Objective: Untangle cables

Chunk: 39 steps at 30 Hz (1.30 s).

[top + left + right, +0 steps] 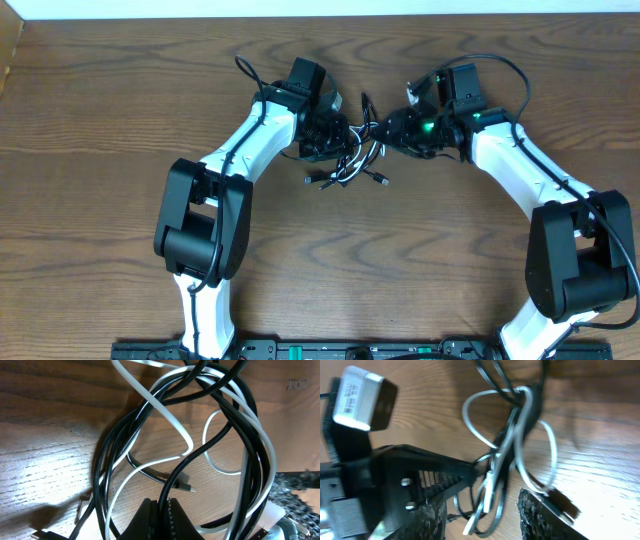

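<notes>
The cables [352,162] lie as a tangled bundle of black and white cords at the table's middle back, between the two arms. My left gripper [330,135] sits at the bundle's left side; in the left wrist view its jaws [161,510] are shut on a black cable [180,467], with white loops [165,410] crossing it. My right gripper [398,128] is at the bundle's right side. In the right wrist view its jaws [480,515] are open, with black and white strands [507,450] hanging between them.
The wooden table [320,270] spreads wide around the bundle. Loose plug ends [322,182] stick out at the bundle's front. The left arm's camera block [362,400] is close in the right wrist view. Thick arm wires [500,70] loop behind the right arm.
</notes>
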Each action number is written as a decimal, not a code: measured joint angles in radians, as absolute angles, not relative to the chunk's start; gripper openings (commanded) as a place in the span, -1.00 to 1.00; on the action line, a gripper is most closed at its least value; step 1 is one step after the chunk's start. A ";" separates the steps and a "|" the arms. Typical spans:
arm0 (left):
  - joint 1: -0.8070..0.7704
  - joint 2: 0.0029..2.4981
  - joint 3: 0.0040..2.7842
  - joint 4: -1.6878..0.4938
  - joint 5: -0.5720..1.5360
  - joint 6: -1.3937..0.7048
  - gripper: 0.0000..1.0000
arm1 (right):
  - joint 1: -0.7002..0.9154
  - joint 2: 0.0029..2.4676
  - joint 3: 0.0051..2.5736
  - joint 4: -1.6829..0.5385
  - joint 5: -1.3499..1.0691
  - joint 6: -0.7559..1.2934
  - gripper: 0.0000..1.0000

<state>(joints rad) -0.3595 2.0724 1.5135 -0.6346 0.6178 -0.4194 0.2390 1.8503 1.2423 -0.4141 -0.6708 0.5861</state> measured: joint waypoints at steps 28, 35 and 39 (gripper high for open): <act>-0.354 2.072 1.514 -0.635 0.599 -0.421 -0.85 | 0.295 1.976 1.242 -0.279 -0.586 0.582 -0.33; -0.353 2.072 1.514 -0.635 0.599 -0.422 -0.85 | 0.312 1.976 1.242 -0.279 -0.531 0.582 -0.41; -0.353 2.072 1.514 -0.635 0.599 -0.422 -0.85 | 0.337 1.977 1.242 -0.273 -0.462 0.583 -0.51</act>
<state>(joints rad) -0.3534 2.0724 1.5135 -0.6353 0.5995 -0.4225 0.3370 1.9766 1.2423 -0.2729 -0.4622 0.5831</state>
